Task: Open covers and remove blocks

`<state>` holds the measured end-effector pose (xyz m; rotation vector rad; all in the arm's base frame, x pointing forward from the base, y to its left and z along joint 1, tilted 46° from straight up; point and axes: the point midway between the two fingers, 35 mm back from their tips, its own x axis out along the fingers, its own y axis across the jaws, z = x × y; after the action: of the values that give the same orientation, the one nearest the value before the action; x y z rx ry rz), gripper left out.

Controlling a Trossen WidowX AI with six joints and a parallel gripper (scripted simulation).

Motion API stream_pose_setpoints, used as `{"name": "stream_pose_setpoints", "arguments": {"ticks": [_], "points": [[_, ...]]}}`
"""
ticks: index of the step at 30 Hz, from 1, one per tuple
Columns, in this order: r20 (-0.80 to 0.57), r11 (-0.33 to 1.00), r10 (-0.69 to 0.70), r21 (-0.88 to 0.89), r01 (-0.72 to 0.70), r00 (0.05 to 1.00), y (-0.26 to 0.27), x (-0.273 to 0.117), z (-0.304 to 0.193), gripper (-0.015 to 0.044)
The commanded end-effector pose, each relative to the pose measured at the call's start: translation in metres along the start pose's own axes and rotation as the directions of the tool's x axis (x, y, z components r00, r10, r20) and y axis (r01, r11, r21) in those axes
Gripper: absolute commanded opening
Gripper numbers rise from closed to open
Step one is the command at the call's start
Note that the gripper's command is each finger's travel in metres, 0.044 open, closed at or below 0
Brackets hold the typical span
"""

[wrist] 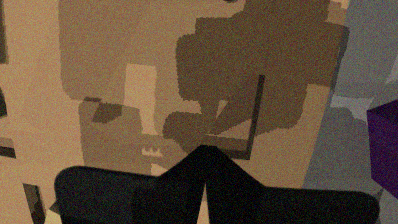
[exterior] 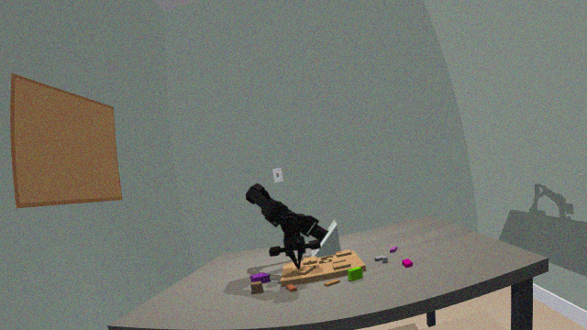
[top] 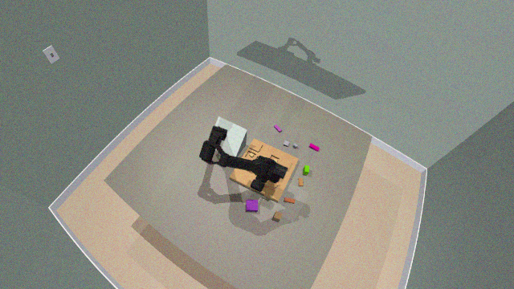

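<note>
The wooden puzzle board (top: 288, 160) (exterior: 321, 277) (wrist: 37, 30) lies on the table, with raised wood-coloured covers and dark slots. My gripper (exterior: 299, 268) (wrist: 207, 152) is shut and empty, its tips at or just above the board's top near the end by the purple block; contact cannot be told. A dark L-shaped gap (wrist: 255, 115) shows just beyond the tips in the wrist view. The arm and its shadow hide much of this end, so how far each cover stands open is unclear. A pale yellow piece (wrist: 53, 216) shows partly at the wrist view's lower left.
Around the board lie a purple block (top: 252, 205) (exterior: 260, 278) (wrist: 382, 150), a brown block (top: 277, 217) (exterior: 257, 287), orange pieces (top: 289, 200) (exterior: 291, 288), a green block (top: 306, 170) (exterior: 355, 274), magenta piece (top: 314, 147) (exterior: 407, 263), violet piece (top: 278, 128) and grey pieces (top: 287, 143). A pale wedge (top: 237, 134) stands behind.
</note>
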<state>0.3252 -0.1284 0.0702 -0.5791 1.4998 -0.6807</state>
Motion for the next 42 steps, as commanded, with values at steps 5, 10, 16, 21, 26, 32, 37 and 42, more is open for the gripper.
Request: {"name": "stream_pose_setpoints", "arguments": {"ticks": [5, 10, 16, 21, 26, 32, 37, 42], "points": [[-0.007, 1.0, 0.003, -0.002, -0.003, 1.0, 0.009, 0.002, -0.001, 0.0], [-0.006, 1.0, 0.003, -0.002, -0.003, 1.0, 0.015, 0.002, 0.001, 0.0], [-0.006, 1.0, 0.003, -0.002, -0.003, 1.0, 0.023, 0.002, 0.003, 0.0], [-0.006, 1.0, 0.003, -0.002, -0.003, 1.0, 0.027, 0.002, 0.004, 0.0], [-0.006, 1.0, 0.004, -0.002, -0.004, 1.0, 0.032, 0.002, 0.006, 0.0], [-0.006, 1.0, 0.004, -0.002, -0.004, 1.0, 0.038, 0.002, 0.009, 0.0], [-0.006, 1.0, 0.004, -0.002, -0.004, 1.0, 0.044, 0.002, 0.012, 0.0], [-0.006, 1.0, 0.004, -0.002, -0.004, 1.0, 0.047, 0.002, 0.014, 0.0]]}}
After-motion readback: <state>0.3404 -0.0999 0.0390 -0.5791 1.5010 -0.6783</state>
